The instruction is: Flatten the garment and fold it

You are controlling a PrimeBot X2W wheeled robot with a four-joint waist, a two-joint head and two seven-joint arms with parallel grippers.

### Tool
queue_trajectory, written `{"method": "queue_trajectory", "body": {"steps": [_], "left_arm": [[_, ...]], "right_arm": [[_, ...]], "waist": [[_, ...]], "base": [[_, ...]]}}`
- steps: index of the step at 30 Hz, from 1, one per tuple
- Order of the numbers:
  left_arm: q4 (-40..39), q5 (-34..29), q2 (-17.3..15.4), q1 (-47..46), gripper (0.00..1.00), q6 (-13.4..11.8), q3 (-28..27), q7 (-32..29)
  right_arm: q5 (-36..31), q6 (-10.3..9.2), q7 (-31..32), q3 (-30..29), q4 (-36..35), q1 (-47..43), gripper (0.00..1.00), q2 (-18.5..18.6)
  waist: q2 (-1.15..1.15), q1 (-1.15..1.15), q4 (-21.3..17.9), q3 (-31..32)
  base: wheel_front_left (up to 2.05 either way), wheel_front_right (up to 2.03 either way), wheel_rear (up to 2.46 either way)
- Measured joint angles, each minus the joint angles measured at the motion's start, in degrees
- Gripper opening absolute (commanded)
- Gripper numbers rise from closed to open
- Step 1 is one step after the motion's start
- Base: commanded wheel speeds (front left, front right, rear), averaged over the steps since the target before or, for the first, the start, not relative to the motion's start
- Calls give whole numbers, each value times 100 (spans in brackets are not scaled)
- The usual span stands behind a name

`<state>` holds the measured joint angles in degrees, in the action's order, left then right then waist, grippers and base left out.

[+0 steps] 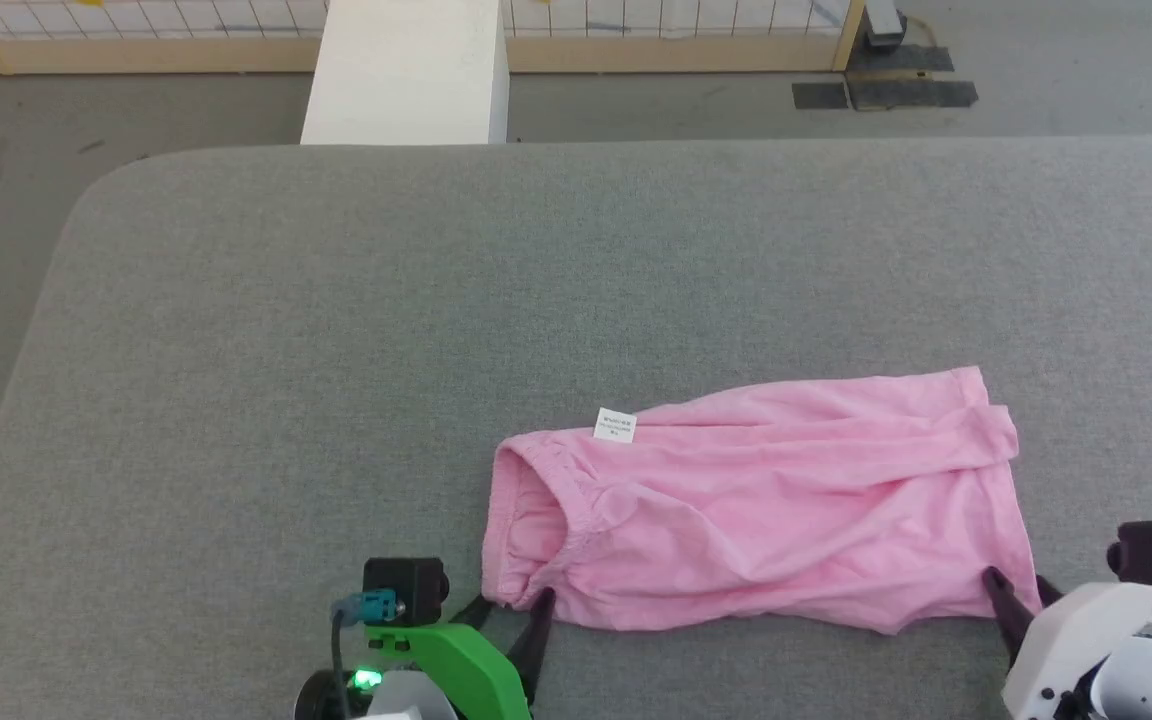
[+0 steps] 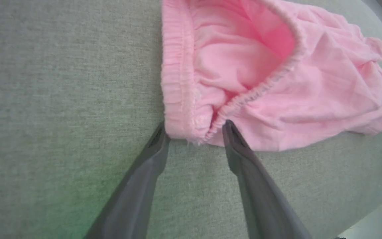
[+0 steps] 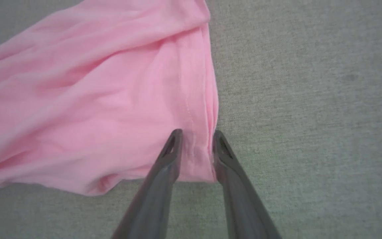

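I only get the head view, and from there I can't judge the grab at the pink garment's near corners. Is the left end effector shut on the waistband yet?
Observer: No. The left wrist view shows the left end effector open, straddling the near corner of the waistband with nothing pinched.
Operator: And the right one?
Observer: Open too. The right wrist view shows the right end effector with the stitched hem corner of the garment lying flat in its gap.
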<state>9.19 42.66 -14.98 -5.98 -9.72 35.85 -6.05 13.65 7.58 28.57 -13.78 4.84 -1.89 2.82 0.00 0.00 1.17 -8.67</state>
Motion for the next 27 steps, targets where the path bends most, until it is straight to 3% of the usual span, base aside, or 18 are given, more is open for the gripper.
{"method": "queue_trajectory", "body": {"steps": [2, 6, 13, 17, 27], "left_arm": [[-9, 81, 27, 108, 100, 9, -107, 311], [-119, 52, -42, 214, 100, 32, -314, 848], [-196, -569, -142, 2, 100, 0, -792, 1986], [-153, -1069, -18, -358, 100, 37, -1215, 2060], [-222, -2509, 593, -509, 100, 590, -2461, 2078]], "right_arm": [[29, 0, -494, -109, 43, -64, 100, 8], [63, 0, -902, -116, -158, -171, 100, 7], [22, 0, -1384, -187, -288, 36, 100, 8], [-90, 0, -1389, -154, -60, 414, 100, 7], [-171, 0, -558, -271, 1239, 1422, 100, 7]], "waist": [[0, 0, 24, 117], [0, 0, 37, 238], [0, 0, 44, 220], [0, 0, 64, 158], [0, 0, -18, 114]], "base": [[0, 0, 0], [0, 0, 0], [0, 0, 0], [0, 0, 0], [0, 0, 0]]}}
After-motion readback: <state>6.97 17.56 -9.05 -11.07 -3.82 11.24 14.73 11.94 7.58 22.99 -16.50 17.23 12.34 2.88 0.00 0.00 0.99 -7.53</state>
